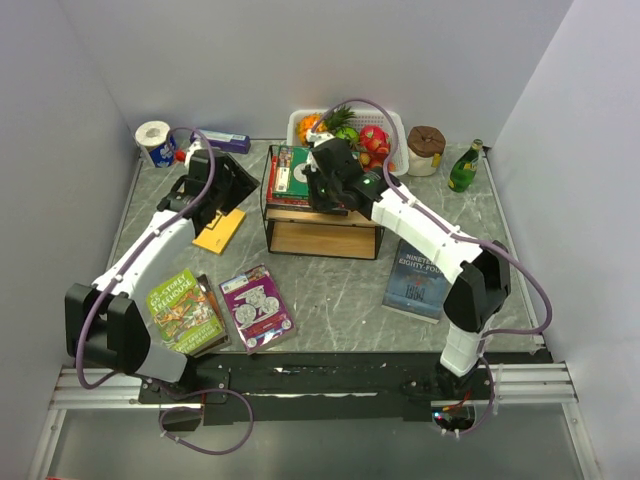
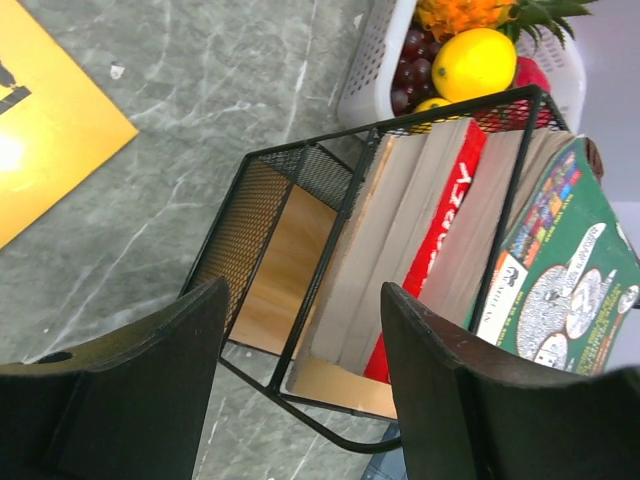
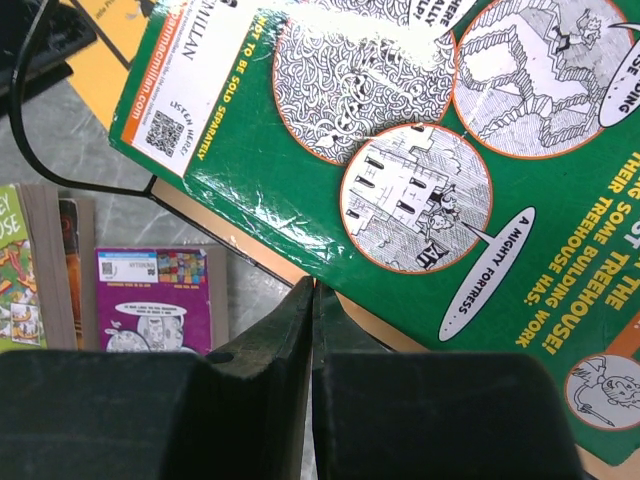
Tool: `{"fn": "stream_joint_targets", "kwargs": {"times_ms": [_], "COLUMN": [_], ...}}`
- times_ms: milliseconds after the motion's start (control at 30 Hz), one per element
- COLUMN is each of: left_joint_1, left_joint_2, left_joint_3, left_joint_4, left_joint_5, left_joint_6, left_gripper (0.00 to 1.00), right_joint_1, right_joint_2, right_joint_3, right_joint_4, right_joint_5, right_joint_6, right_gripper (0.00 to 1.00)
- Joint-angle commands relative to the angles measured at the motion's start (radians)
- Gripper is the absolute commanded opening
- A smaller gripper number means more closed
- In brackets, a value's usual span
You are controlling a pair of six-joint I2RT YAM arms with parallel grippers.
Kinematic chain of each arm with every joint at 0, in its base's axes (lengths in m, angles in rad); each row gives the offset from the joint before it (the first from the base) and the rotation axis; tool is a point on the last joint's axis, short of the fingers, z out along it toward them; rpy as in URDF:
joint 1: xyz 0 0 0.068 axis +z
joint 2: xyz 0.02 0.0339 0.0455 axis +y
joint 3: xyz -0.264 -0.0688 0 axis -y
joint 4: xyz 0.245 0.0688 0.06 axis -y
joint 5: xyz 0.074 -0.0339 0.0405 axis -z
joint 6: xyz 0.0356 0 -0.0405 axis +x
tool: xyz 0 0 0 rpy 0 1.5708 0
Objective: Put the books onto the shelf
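Left claw (image 1: 213, 183) (image 2: 305, 335) is hanging open with nothing between its fingers. Its arm is stretching forward from the base, wrist tipped down at the shelf's (image 1: 320, 238) (image 2: 255, 230) left end. That black wire end panel is sitting just ahead of the claw.

Right claw (image 1: 327, 182) (image 3: 313, 292) is pressing its fingers together on nothing. Its arm is reaching forward and leftward, elbow bent, wrist over the shelf top. Directly under this claw a green book (image 1: 292, 172) (image 2: 565, 270) (image 3: 400, 150) is lying flat, topping a stack on the upper board; whether the tips are touching it I cannot tell. A red book (image 2: 440, 230) is lying flat lower in that stack, its long axis running away from the left claw.

Just left of the left claw, a yellow book (image 1: 220, 232) (image 2: 50, 130) is lying on the tabletop (image 1: 330, 290). Well behind it, a purple book (image 1: 257, 305) (image 3: 150, 295) and a second green book (image 1: 183, 312) are lying flat. A dark blue book (image 1: 418, 280) is lying behind the right claw.
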Motion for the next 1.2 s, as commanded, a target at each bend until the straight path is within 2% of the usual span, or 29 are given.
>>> {"fn": "stream_joint_targets", "kwargs": {"times_ms": [0,200,300,367,600,1167], "left_joint_1": [0.012,0.052,0.064,0.066,0.066,0.066], "left_joint_2": [0.003,0.011,0.019,0.031,0.069,0.098], "left_joint_3": [0.028,0.037,0.036,0.036,0.027,0.013], "left_joint_4": [0.063,0.066,0.080,0.086,0.141,0.147], "left_joint_5": [0.030,0.058,0.076,0.087,0.165,0.180], "left_joint_6": [0.017,0.021,0.015,0.011,-0.020,-0.026], "left_gripper": [0.68,0.68,0.68,0.68,0.67,0.66], "right_joint_1": [0.002,0.013,0.011,-0.003,-0.056,-0.115], "right_joint_2": [-0.006,-0.207,-0.265,-0.264,-0.212,-0.158], "right_joint_3": [0.067,-0.050,-0.054,-0.033,-0.054,-0.079], "right_joint_4": [-0.010,0.009,-0.036,-0.066,-0.114,-0.097], "right_joint_5": [0.016,0.074,0.189,0.266,0.329,0.354], "right_joint_6": [-0.017,-0.013,-0.039,-0.057,-0.055,-0.051], "right_gripper": [0.08,0.08,0.07,0.06,0.06,0.05]}}
